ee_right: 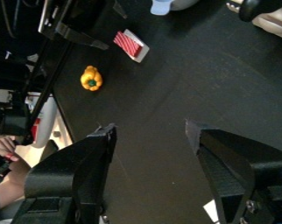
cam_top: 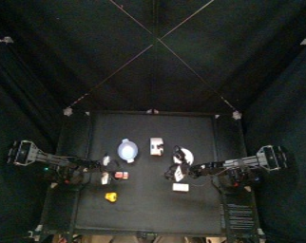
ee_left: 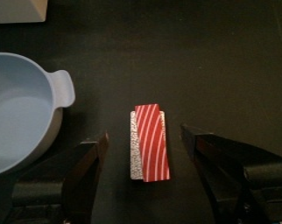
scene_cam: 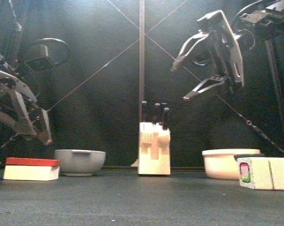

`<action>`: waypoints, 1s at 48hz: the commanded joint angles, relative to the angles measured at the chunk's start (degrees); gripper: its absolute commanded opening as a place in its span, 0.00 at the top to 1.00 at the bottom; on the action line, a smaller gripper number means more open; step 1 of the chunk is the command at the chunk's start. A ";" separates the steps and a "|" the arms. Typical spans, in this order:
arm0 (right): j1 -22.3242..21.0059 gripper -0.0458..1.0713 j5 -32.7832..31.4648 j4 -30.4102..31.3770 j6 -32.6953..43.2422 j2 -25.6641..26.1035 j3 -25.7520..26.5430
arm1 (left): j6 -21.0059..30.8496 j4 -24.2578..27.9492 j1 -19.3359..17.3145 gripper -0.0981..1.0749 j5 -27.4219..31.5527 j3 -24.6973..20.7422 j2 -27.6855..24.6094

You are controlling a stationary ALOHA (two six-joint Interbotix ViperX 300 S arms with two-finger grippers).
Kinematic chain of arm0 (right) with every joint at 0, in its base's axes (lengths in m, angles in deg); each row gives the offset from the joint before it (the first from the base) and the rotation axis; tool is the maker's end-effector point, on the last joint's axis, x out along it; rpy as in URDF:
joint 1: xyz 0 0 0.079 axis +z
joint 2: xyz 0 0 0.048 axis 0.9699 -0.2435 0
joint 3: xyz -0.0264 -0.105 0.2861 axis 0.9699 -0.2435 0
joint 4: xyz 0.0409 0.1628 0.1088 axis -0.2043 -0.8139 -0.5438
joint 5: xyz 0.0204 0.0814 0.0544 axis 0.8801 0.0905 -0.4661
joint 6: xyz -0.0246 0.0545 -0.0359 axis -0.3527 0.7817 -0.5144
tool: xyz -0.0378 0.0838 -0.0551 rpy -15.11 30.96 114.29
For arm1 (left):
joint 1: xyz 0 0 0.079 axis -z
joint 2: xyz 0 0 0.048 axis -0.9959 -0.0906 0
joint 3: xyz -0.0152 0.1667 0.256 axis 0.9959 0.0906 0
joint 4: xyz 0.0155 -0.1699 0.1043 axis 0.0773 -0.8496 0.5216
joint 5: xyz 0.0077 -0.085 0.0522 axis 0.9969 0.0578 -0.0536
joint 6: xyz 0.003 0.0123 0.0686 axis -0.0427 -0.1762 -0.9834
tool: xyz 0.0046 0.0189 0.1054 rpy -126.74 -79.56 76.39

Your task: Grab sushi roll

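Left fingers (ee_left: 147, 166) hover near striped roll (ee_left: 150, 142).

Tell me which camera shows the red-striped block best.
Left wrist view: the block lies large and central, its stripes clear. The right wrist view shows it small and far; the top view, a speck; the front view, its side only.

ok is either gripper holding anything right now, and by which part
Nothing is held. The left gripper stands open near a red-striped block without touching it; the right gripper is open over bare table.
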 commanded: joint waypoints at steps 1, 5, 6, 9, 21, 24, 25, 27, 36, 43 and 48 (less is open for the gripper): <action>0.79 0.11 0.09 0.53 -0.35 2.20 0.09 | -0.18 1.05 0.53 0.08 -1.05 -1.49 0.09; 1.76 0.11 0.09 1.67 -0.97 3.34 -0.09 | -0.26 2.20 0.88 0.08 -1.93 -1.76 0.18; 2.02 0.11 0.00 1.76 -1.23 3.60 -0.18 | -0.18 2.55 0.88 0.08 -2.11 -1.85 0.18; 2.72 0.12 -0.53 2.02 -1.85 4.48 -0.26 | -0.18 3.34 1.05 0.08 -2.64 -1.93 0.18; 5.71 0.12 -9.84 -3.69 -2.29 6.42 0.53 | -0.09 4.39 1.41 0.08 -3.96 -2.02 0.18; 6.33 0.12 -13.18 -6.86 -2.29 7.12 0.88 | -0.09 4.39 1.41 0.08 -3.96 -2.02 0.18; 6.50 0.12 -14.15 -7.82 -2.29 7.29 1.05 | -0.09 4.39 1.41 0.08 -3.96 -2.02 0.18; 6.94 0.12 -16.08 -9.32 -2.37 7.65 1.23 | -0.09 4.39 1.41 0.08 -3.96 -2.02 0.18; 9.67 0.12 -25.22 -12.92 -3.43 8.96 2.90 | -0.09 4.39 1.41 0.08 -3.96 -1.93 0.18; 11.69 0.12 -31.38 -15.12 -3.69 9.05 4.75 | -0.09 4.39 1.49 0.08 -3.96 -1.93 0.18; 12.57 0.12 -34.72 -16.61 -3.78 9.05 5.63 | -0.09 4.39 1.41 0.08 -3.96 -1.85 0.18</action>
